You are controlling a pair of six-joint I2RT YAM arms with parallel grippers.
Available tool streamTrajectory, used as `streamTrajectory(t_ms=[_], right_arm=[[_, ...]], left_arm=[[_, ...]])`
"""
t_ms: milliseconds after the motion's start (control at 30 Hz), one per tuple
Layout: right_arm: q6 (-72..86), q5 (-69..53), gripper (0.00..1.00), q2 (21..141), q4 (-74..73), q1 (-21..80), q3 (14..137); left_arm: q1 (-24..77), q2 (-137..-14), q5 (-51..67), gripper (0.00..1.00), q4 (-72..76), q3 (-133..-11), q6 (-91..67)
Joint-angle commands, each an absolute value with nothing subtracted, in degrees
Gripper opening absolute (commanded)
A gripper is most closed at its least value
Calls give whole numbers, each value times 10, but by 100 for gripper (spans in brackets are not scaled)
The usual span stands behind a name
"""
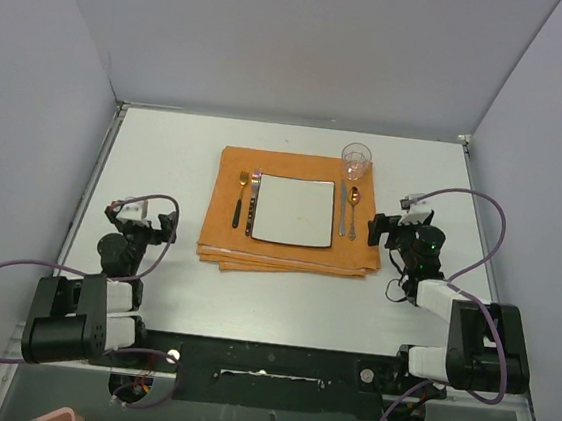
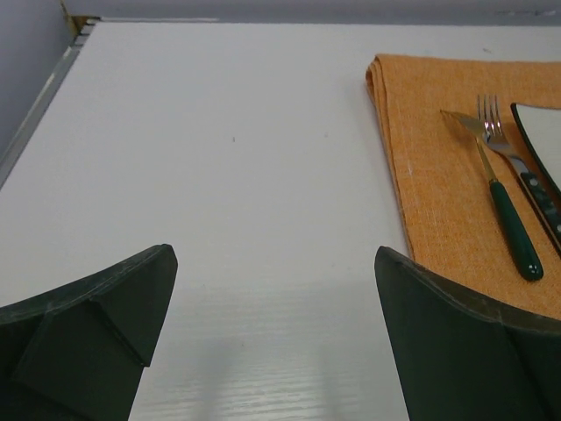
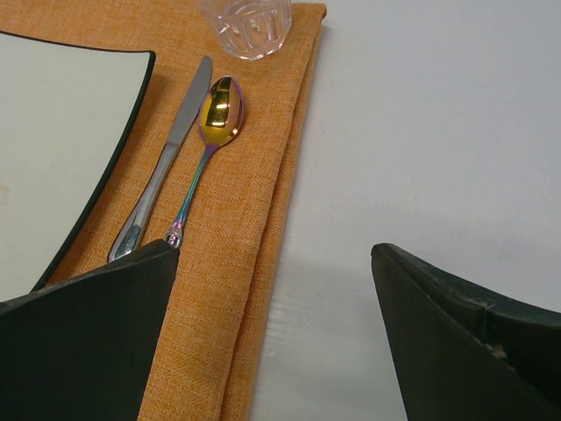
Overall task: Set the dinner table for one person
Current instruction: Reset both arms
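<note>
The table (image 1: 166,158) fills the top view, off-white with metal edging, walls on three sides.

Both arms are folded low near their bases, with their wrists pointing toward the far wall. The left gripper (image 1: 142,218) has its jaws spread wide and holds nothing. It sits over bare tabletop, well left of the mat (image 1: 220,236). The right gripper (image 3: 272,254) is also spread wide and empty. One finger (image 3: 96,333) is above the mat's right edge, just short of the spoon's handle end, and the other is above bare table.

The orange mat lies folded at mid-table, with a square white plate (image 1: 294,210) at its centre. A clear glass (image 1: 356,161) stands upright at the mat's far right corner. A knife (image 3: 171,149) lies just right of the plate, with a gold spoon (image 3: 219,110) beside it. Left of the plate lie a fork (image 2: 501,140) and a green-handled utensil (image 2: 513,230).
</note>
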State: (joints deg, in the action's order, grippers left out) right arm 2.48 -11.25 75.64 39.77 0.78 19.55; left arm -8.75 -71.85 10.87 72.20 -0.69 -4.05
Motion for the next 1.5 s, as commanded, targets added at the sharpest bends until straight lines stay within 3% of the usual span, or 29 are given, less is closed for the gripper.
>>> streamTrajectory(t_ms=[0,267,433,533,1067,1467], right_arm=[[31,-123,98,753,424,5,217],[-7,-114,98,743,354,21,228],[-12,-39,98,737,425,23,171],[-33,-46,98,753,428,18,179],[-7,-221,98,939,623,-70,182],[-39,-195,98,928,556,-45,204]], left_arm=[[-92,-745,207,98,627,-71,-8],[-92,-796,263,98,536,-151,7],[-91,-904,223,98,786,-81,-24],[-93,-961,221,98,862,-64,-25],[-93,-942,177,98,768,-106,-42],[-91,-934,157,98,731,-120,-44]])
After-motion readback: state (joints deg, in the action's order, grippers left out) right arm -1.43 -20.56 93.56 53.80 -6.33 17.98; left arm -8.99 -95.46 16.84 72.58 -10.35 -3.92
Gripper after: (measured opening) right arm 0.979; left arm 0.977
